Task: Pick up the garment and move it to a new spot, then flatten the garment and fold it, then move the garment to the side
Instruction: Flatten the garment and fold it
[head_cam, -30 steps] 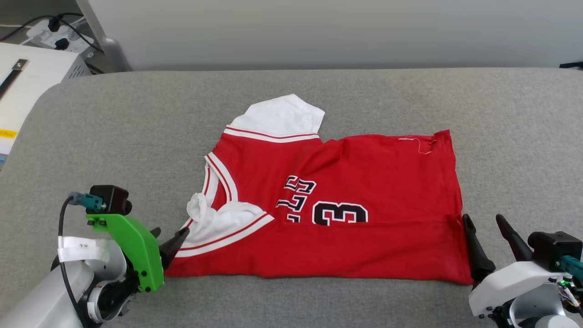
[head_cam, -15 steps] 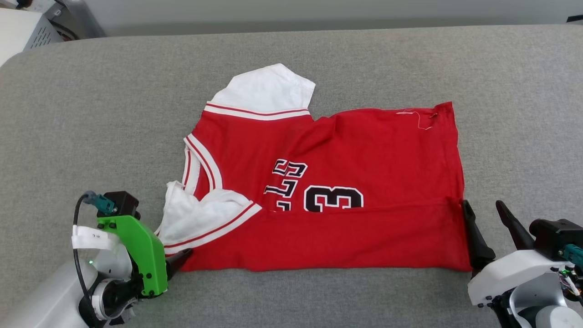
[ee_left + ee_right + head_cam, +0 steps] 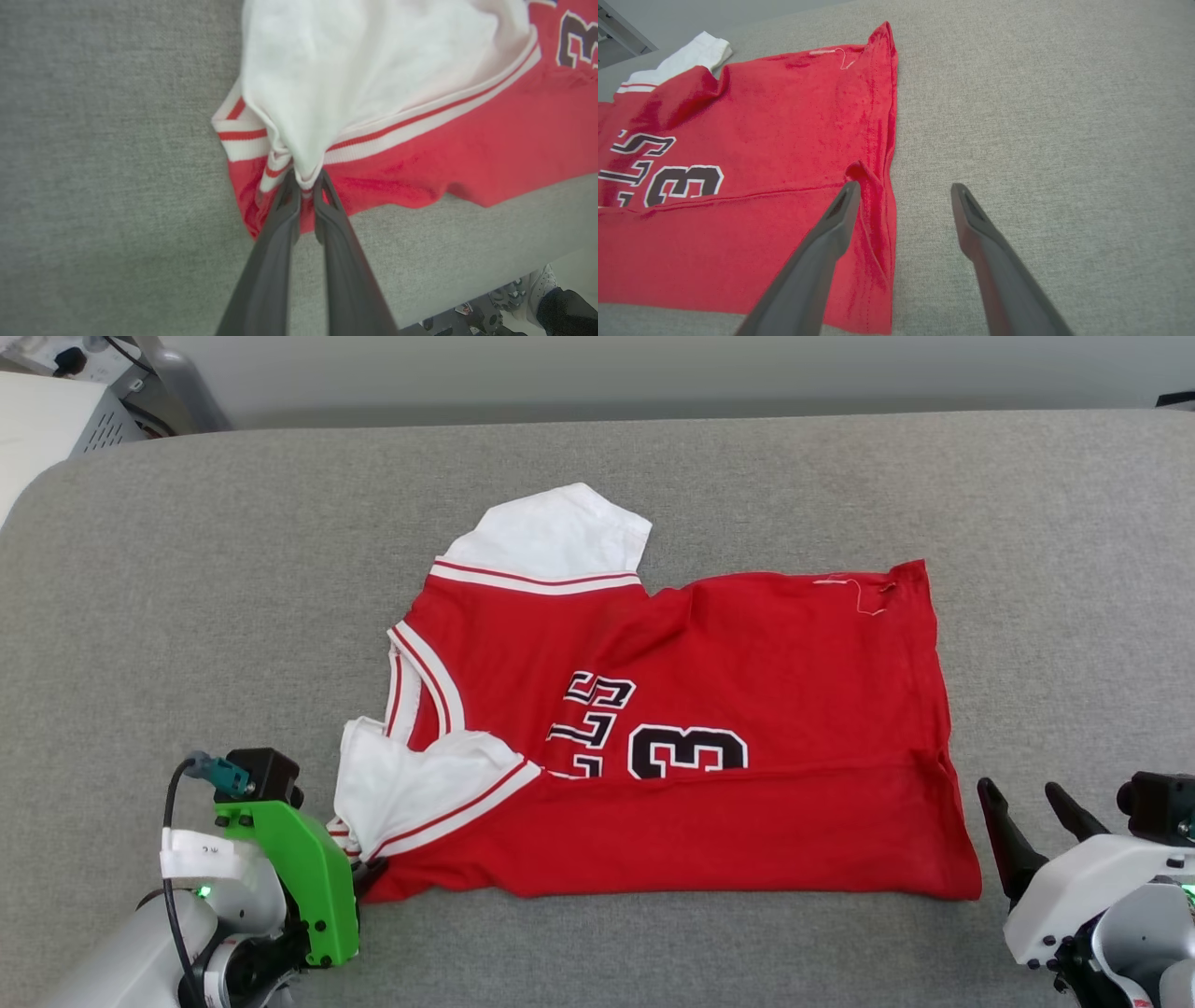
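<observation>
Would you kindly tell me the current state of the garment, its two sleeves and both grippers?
garment: lying on the grey surface, near long edge folded over the numerals' lower part.
near sleeve: folded onto the chest, bunched at its corner.
far sleeve: spread flat.
left gripper: shut on the garment at the near sleeve's corner.
right gripper: open, gripping nothing, by the hem.
</observation>
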Available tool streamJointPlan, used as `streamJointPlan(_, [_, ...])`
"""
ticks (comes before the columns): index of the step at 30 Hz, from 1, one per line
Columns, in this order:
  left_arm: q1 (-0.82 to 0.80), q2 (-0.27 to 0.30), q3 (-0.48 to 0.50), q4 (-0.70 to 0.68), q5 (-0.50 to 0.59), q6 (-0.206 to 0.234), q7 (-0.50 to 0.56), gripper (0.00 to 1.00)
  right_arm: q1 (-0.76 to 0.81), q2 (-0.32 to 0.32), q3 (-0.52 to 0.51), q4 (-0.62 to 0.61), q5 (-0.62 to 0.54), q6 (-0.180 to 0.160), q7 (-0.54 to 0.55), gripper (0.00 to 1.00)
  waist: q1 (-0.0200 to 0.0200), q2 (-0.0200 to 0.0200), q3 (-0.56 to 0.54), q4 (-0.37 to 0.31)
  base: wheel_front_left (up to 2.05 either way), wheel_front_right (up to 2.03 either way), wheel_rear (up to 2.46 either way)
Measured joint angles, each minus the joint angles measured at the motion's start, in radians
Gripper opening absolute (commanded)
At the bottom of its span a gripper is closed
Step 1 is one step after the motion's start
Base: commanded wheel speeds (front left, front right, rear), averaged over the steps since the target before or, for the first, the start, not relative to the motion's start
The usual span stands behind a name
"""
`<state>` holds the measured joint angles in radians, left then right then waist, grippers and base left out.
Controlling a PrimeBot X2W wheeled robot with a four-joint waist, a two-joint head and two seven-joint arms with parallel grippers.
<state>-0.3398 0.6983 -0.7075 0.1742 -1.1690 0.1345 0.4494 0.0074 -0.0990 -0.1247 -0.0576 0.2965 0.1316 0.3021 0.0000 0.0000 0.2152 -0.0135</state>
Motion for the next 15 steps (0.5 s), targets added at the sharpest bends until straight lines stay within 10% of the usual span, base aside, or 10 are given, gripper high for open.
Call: streamJointPlan(15, [0.040, 0.074, 0.028, -0.249, 0.029, 0.086, -0.020, 0.00, -0.079, -0.130, 0.121, 0.091, 0.095, 0.000, 0.399, 1.00, 0.0000, 0.0000, 0.038, 0.037, 0.00, 0.00, 0.00])
